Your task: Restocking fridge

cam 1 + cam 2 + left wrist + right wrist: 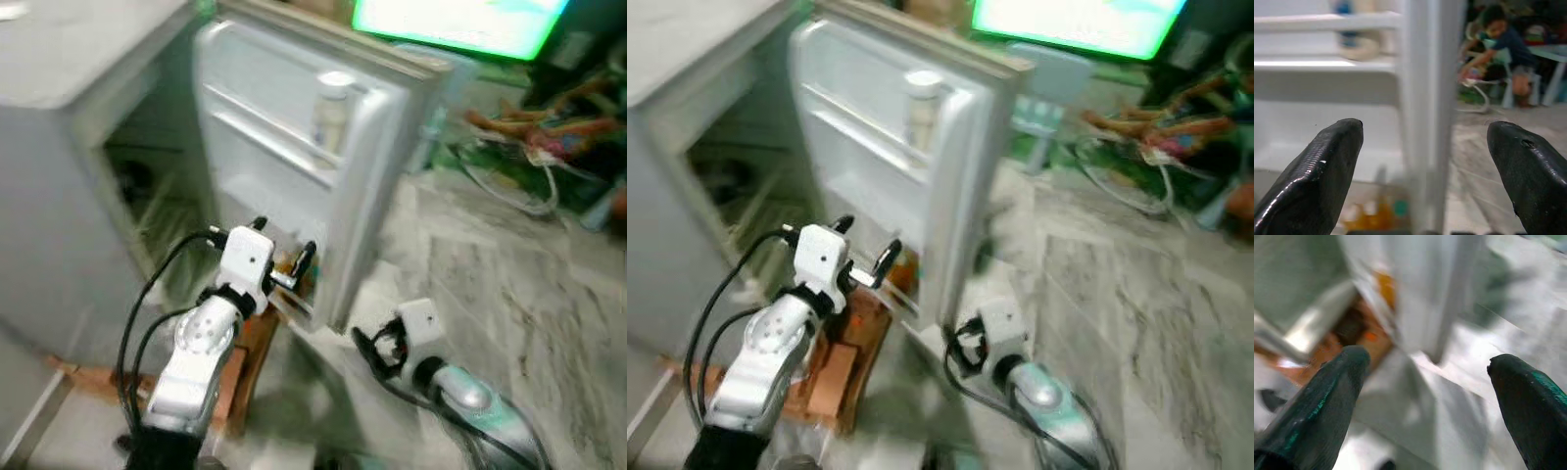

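A small white fridge point(59, 196) stands with its door point(284, 166) swung open toward me. A white bottle point(331, 113) sits in the door's upper shelf; it appears blurred as the bottle point(1356, 34) in the left wrist view. Orange and yellow items point(1376, 215) lie in the door's bottom shelf. My left gripper point(284, 238) is open, empty, just in front of that bottom shelf near the door's free edge point(1425, 98). My right gripper point(377, 348) hangs low by the door's bottom corner, open and empty, with fingers point(1317, 406) spread wide.
The fridge rests on a brown wooden stand point(245, 362). Marble floor point(490, 274) spreads to the right. A bright green screen point(460, 24) and a clutter of toys and cables point(529, 137) lie at the back right. A person point(1503, 44) sits beyond the door.
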Robot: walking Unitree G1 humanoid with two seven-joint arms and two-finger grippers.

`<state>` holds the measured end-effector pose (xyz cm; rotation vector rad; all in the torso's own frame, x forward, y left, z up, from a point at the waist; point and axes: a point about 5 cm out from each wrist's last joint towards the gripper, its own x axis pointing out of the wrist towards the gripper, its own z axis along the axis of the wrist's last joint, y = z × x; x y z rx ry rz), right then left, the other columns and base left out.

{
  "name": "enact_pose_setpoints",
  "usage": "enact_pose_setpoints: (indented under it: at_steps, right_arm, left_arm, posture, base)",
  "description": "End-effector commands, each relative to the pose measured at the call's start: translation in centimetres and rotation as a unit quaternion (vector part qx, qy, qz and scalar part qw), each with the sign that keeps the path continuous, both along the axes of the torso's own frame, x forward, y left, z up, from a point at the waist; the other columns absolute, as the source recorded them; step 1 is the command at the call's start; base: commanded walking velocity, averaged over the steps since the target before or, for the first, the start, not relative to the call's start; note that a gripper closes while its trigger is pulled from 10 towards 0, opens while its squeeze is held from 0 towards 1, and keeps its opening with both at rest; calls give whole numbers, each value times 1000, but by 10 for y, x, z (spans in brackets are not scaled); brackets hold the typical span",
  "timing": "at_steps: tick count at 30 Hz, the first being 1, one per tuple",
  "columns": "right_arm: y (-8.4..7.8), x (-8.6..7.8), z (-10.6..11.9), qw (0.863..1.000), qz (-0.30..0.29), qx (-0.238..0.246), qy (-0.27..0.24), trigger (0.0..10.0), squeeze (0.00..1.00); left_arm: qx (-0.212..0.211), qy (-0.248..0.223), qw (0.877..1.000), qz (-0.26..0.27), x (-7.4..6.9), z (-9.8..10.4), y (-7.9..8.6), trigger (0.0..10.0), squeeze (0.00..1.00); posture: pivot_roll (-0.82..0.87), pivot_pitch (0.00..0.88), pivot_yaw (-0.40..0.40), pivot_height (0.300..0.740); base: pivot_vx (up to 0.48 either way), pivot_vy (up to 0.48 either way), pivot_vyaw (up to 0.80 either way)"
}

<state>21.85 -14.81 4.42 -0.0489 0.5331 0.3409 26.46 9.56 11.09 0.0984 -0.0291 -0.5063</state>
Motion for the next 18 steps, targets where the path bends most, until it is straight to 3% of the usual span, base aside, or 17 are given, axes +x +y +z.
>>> enact_pose_setpoints:
  at_steps: [1, 5, 18]
  right_arm:
    - [3, 4, 5, 1000, 3, 5, -13, 10000, 0]
    - [4, 7, 7, 1000, 7, 3, -23, 10000, 0]
    - [6, 9, 9, 999, 12, -5, -41, 10000, 0]
  left_arm:
    - [6, -13, 1000, 14, 0, 6, 11, 10000, 0]
    - [21, -18, 999, 37, 4, 8, 19, 10000, 0]
    - [52, -20, 992, 114, 40, 9, 22, 10000, 0]
  posture:
    - [103, 47, -83, 740]
    - [106, 44, -85, 740]
    - [89, 37, -78, 740]
  base:
    - [368, -304, -800]
    - [426, -138, -719]
    - [480, 0, 0]
